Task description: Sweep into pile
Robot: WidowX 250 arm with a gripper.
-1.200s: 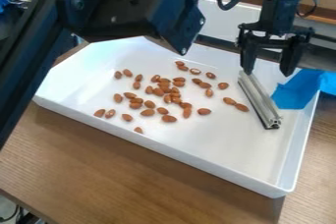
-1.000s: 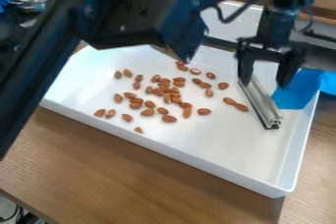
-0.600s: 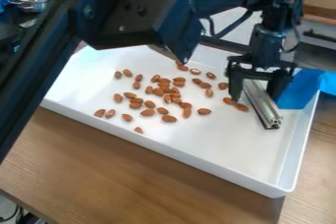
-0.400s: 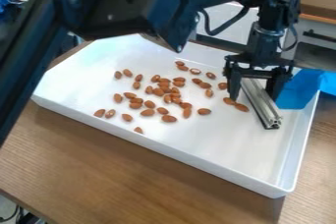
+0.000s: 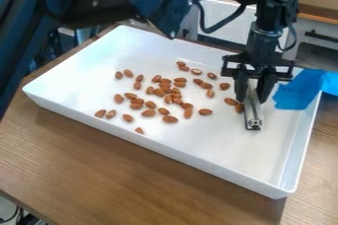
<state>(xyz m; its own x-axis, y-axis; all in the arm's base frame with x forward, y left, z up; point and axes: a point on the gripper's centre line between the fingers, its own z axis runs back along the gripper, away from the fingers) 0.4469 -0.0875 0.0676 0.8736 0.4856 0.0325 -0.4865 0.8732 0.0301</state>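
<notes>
In white tray, scattered almonds, metal bar

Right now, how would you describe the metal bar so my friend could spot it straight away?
Find the white tray on the wooden table, then look right in the picture, just left of the blue sheet. There a straight silvery bar sits between the black fingers. It is long and metallic, unlike the small brown almonds beside it.

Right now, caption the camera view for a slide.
End effector closed on a metal bar beside scattered almonds in a white tray.
</notes>
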